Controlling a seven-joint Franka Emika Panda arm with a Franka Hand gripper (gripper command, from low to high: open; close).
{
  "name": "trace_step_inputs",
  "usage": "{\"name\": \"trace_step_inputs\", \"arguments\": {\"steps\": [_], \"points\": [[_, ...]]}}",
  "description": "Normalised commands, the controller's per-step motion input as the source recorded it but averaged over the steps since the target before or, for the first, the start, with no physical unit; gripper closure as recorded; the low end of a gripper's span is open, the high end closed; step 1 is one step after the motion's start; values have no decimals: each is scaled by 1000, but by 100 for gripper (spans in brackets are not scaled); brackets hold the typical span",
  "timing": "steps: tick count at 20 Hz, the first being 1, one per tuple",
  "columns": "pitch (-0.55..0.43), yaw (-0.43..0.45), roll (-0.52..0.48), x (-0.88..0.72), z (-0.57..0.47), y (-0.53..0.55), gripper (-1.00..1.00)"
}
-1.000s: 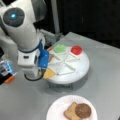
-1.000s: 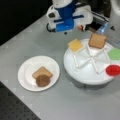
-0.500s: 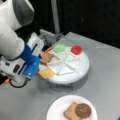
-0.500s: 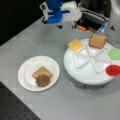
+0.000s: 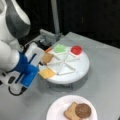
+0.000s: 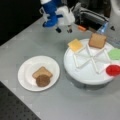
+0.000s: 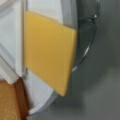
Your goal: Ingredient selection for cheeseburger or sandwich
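A white divided tray (image 5: 80, 67) (image 6: 85, 75) holds the ingredients: a yellow cheese square (image 5: 47, 73) (image 6: 75, 45) (image 7: 48, 51), a tan toast slice (image 5: 47, 58) (image 6: 97, 40) (image 7: 8, 102), green lettuce (image 5: 59, 48) (image 6: 115, 53) and a red tomato disc (image 5: 76, 50) (image 6: 113, 70). On the white plate (image 5: 53, 110) (image 6: 25, 75) lie a toast slice (image 5: 71, 112) (image 6: 42, 71) and, overlapping it, a dark-brown patty (image 5: 83, 110) (image 6: 43, 80). My gripper (image 6: 63, 30) hangs open and empty just off the tray's edge, nearest the cheese. The wrist view looks at a slant on the cheese.
A dark metal fixture (image 5: 48, 37) (image 6: 91, 18) stands behind the tray, with an upright post (image 5: 55, 17). The grey table ends at a dark perforated base (image 6: 15, 107) in a front view's bottom left.
The arm has shifted a little off the tray toward a front view's left, and it now hangs beside the cheese compartment. The food pieces have not moved.
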Motion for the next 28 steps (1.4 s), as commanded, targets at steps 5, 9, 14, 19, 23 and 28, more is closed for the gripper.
{"name": "trace_step_inputs", "arguments": {"steps": [5, 9, 14, 19, 23, 28], "points": [[-12, 4, 356, 107, -81, -179, -100], [29, 72, 353, 17, -12, -137, -100], [-8, 51, 362, 4, -71, -70, -100], [-62, 33, 341, 55, -138, -39, -100], [-51, 30, 335, 70, -109, -33, -100], [-37, 27, 317, 79, -76, -37, -100]]}}
